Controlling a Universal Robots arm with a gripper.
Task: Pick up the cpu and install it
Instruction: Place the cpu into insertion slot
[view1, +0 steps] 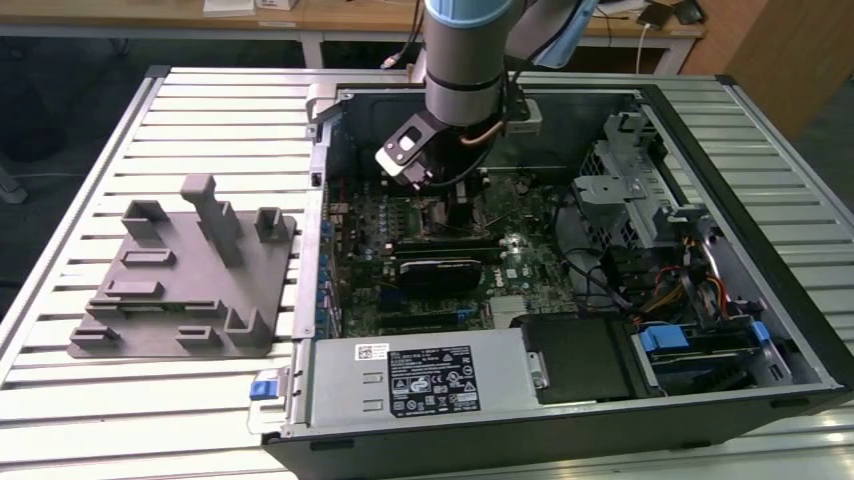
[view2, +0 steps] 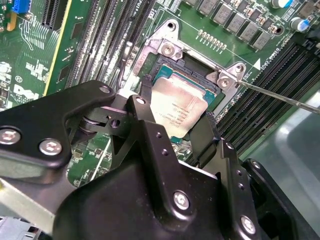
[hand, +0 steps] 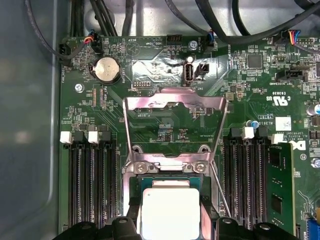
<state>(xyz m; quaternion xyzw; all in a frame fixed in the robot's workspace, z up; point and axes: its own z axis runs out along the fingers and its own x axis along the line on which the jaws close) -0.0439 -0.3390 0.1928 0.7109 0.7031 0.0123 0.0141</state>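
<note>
One cpu (view2: 179, 106) | clamped in pincer (view2: 176, 114) | over open motherboard socket (view2: 167, 49) | inside case (view1: 781, 222)

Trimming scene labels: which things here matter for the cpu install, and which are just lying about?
In the job: chip, tool clamped on it, open socket, its raised plate.
Lying about: grey tray, power supply, coin battery, memory stick.
</note>
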